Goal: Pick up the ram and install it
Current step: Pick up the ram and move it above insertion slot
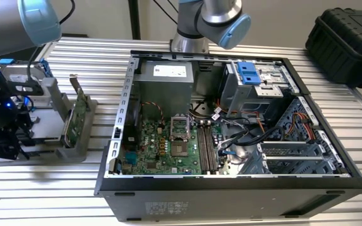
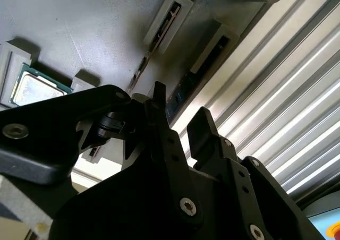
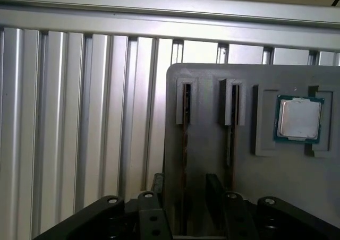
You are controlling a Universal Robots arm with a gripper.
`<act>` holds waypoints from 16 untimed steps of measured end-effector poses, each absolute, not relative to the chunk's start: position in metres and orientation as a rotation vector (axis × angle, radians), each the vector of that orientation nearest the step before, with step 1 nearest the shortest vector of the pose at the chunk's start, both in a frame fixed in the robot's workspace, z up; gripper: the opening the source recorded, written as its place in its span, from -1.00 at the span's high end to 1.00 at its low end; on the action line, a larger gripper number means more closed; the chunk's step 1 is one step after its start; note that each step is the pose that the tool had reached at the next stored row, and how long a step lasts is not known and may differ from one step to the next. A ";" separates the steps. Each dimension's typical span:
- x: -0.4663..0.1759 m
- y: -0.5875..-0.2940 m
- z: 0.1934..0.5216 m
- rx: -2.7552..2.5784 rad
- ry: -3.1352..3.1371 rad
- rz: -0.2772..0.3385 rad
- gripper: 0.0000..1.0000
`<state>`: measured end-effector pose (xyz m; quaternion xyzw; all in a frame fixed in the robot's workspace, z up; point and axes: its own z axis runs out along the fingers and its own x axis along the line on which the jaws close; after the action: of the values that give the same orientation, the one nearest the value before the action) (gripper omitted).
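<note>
The ram is kept upright in the gray holder at the exterior view's left. It is straddled by the parted fingers of the gripper. It could be jammed in its slot by an off-centre closure.

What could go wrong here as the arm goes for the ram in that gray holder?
Two risks, as I judge it. The gripper has its jaws open on either side of the ram, a thin stick on edge in the gray holder; an uneven close could tilt or jam it. One jaw sits near the second stick in the next slot and might knock it.
</note>
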<state>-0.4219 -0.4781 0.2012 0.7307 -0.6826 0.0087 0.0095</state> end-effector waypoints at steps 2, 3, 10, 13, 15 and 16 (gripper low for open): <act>-0.422 -0.478 0.200 2.282 -2.131 0.027 -1.00; -0.422 -0.478 0.200 2.282 -2.131 0.027 -1.00; -0.422 -0.479 0.196 2.283 -2.131 0.027 -1.00; -0.422 -0.479 0.196 2.283 -2.130 0.027 -1.00; -0.422 -0.479 0.196 2.283 -2.130 0.027 -1.00; -0.422 -0.479 0.196 2.283 -2.130 0.027 -1.00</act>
<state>-0.4220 -0.4789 0.1957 0.7311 -0.6822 0.0087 0.0095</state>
